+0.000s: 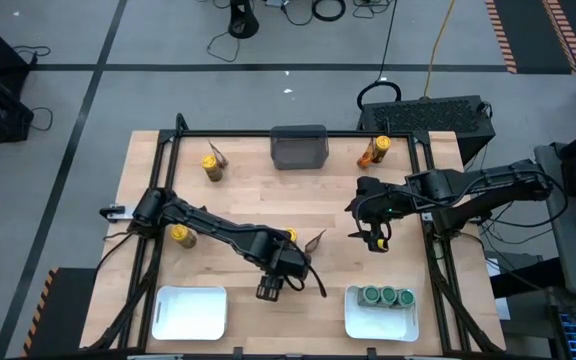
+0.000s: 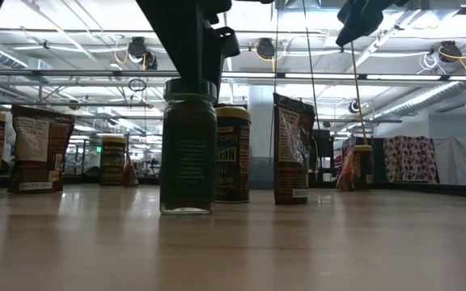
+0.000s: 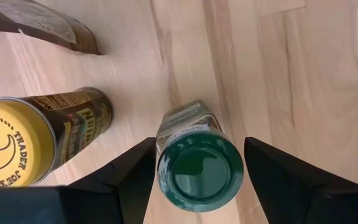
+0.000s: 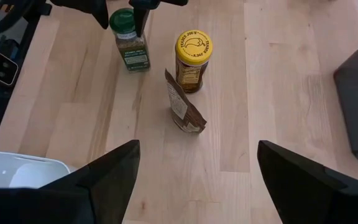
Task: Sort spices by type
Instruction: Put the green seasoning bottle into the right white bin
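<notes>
A green-lidded jar [image 3: 197,168] stands upright on its base on the wooden table [image 1: 248,200], near the front middle. My left gripper [image 3: 201,180] hangs over it, open and pointing down, with one finger on each side of the lid. Close behind the jar stand a yellow-lidded jar [image 4: 193,53] and a brown packet [image 4: 184,106]. My right gripper [image 1: 373,240] hovers open above the table's right half with nothing between its fingers. My left gripper has its fingers on either side of the green lid [image 3: 166,168], coming from above. A gap shows between one finger [image 3: 278,180] and the lid. The other finger [image 3: 135,177] lies close to the lid's edge; whether it touches I cannot tell.
A white tray [image 1: 190,328] lies at the front left. Another tray [image 1: 381,330] at the front right holds three green-lidded jars [image 1: 388,296]. A dark bin [image 1: 299,146] sits at the far middle. More yellow-lidded jars [image 1: 211,166] [image 1: 181,235] [image 1: 373,152] stand about.
</notes>
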`<move>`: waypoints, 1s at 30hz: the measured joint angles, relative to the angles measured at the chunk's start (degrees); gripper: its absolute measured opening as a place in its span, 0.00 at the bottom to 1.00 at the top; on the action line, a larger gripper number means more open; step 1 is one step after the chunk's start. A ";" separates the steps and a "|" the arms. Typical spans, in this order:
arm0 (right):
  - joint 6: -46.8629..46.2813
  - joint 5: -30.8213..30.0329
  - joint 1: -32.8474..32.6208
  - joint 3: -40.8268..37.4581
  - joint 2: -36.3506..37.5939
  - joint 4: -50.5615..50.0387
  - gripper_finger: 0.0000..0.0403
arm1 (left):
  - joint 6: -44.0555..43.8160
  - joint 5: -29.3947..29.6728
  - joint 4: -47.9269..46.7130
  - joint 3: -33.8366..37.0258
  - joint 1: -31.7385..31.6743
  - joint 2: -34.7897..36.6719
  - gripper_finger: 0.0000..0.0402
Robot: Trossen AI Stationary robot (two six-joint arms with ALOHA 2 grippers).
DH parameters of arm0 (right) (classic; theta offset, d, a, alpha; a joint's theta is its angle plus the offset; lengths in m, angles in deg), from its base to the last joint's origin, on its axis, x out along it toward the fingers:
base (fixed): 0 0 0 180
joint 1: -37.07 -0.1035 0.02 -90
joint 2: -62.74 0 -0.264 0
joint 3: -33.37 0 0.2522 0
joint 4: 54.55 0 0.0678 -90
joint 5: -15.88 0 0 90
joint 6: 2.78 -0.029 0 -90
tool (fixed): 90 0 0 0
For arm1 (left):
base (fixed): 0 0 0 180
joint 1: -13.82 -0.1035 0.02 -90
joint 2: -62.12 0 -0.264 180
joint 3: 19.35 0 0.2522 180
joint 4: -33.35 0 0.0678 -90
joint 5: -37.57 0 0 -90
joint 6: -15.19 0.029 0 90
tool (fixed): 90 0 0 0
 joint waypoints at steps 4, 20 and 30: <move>0.00 0.01 0.00 0.00 0.00 0.00 0.77 | 1.07 -0.03 -0.03 -0.01 0.00 0.00 0.62; -0.55 0.03 0.00 0.03 -0.58 5.04 0.77 | 5.78 11.96 -6.90 -1.74 0.13 8.22 0.62; 2.93 0.29 0.00 0.04 -7.87 15.12 0.77 | -1.56 23.91 7.88 20.36 2.54 34.26 0.62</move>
